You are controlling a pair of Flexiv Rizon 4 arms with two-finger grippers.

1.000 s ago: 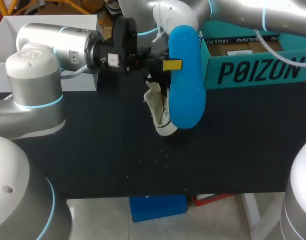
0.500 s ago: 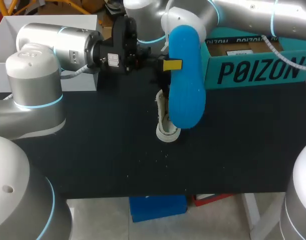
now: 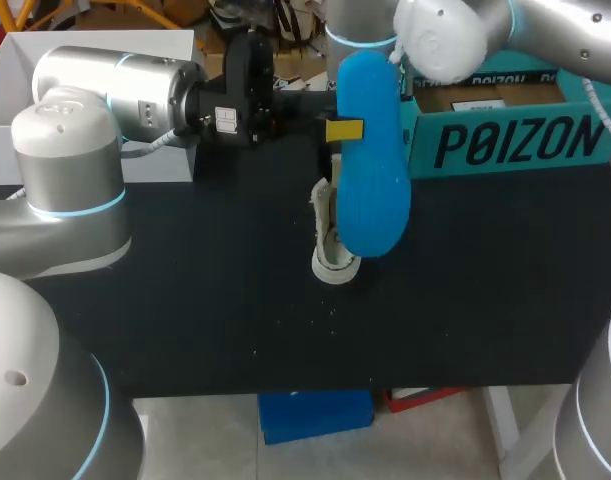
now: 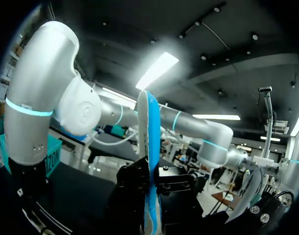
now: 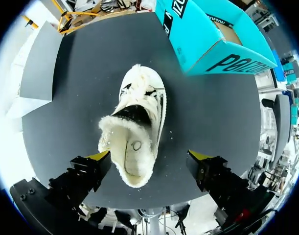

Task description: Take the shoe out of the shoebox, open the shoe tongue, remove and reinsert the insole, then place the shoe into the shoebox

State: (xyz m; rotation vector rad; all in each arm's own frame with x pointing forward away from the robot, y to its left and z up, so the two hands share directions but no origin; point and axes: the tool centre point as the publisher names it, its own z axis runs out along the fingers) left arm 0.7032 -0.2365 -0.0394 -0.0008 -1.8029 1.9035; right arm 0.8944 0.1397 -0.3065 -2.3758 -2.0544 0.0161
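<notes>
On the black worktop (image 3: 185, 300), one white fleece-lined shoe (image 5: 137, 127) is sitting on its sole, with its opening facing up. Over the shoe, the right tool (image 5: 149, 157) is hovering with its fingers spread wide. One finger is standing off each side of the heel end, and neither is touching it. Up beside the shoe, one blue insole (image 3: 370, 160) is being held on edge, with the left tool (image 3: 337, 130) pinching it from both sides. Beyond the shoe, one teal shoebox (image 3: 505, 140) is sitting open.
</notes>
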